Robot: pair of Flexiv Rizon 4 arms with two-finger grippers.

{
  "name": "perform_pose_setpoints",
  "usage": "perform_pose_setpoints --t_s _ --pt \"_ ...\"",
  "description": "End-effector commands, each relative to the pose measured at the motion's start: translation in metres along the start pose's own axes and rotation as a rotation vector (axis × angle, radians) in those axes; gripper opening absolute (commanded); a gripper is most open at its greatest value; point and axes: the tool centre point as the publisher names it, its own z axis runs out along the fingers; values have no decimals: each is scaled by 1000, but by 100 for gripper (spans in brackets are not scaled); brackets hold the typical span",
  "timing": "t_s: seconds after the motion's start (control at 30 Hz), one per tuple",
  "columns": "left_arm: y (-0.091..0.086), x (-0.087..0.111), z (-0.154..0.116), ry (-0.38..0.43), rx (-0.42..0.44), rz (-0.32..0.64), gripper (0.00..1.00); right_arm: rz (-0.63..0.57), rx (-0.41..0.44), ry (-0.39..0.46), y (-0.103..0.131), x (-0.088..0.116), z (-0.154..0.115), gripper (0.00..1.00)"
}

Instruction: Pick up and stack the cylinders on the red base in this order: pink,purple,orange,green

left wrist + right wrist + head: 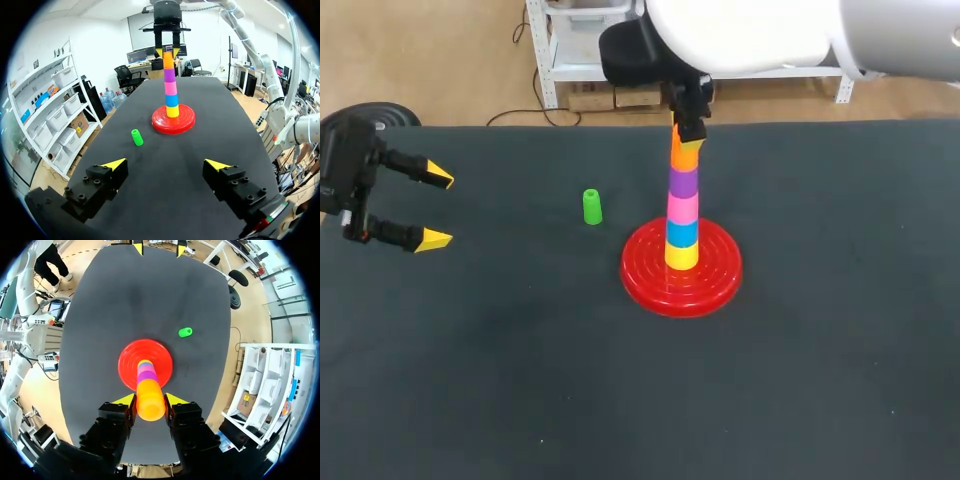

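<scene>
Item: your right gripper (pixel 688 135), upper centre of the head view, fingers clamped on the orange plastic cylinder (pixel 684 158), apparently to seat it atop the purple cylinder (pixel 683 183) over the round red base (pixel 715 285). Item: small green plastic cylinder (pixel 592 207), standing left of the base, next in order. Item: your left gripper (pixel 437 208), far left, fingers spread wide, empty, likely parked clear.

table (pixel 470 400): dark charcoal, matte top | cover: possibly felt cloth | light: soft, even
</scene>
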Motion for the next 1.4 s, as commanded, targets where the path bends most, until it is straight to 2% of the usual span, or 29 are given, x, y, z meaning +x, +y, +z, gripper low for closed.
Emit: perform_pose_setpoints --t_s 0.03,0.27,0.3,0.33,0.37,0.63,0.83,0.93,1.13,1.4 --pt "-1 1 0 -2 -4 3 100 -1 -14 0 -6 0 6 0" --pt "-1 1 0 -2 -4 3 100 8 -11 -6 -8 4 8 0" --pt "-1 1 0 -2 -4 3 100 15 -5 -8 -8 5 8 41" --pt "-1 1 0 -2 -4 3 100 18 -2 -9 -9 5 7 87" --pt "-1 1 0 -2 -4 3 100 19 0 -10 -9 6 7 100" --pt "-1 1 0 -2 -4 3 100 66 35 -39 -10 11 3 100" --pt "-1 1 0 -2 -4 3 100 138 50 -83 -19 35 -5 100" --pt "-1 1 0 -2 -4 3 100 147 55 -92 -19 40 -13 100" --pt "-1 1 0 -2 -4 3 100 115 66 -77 -18 26 -21 100" --pt "-1 1 0 -2 -4 3 100 20 55 -54 -23 -18 -16 100"
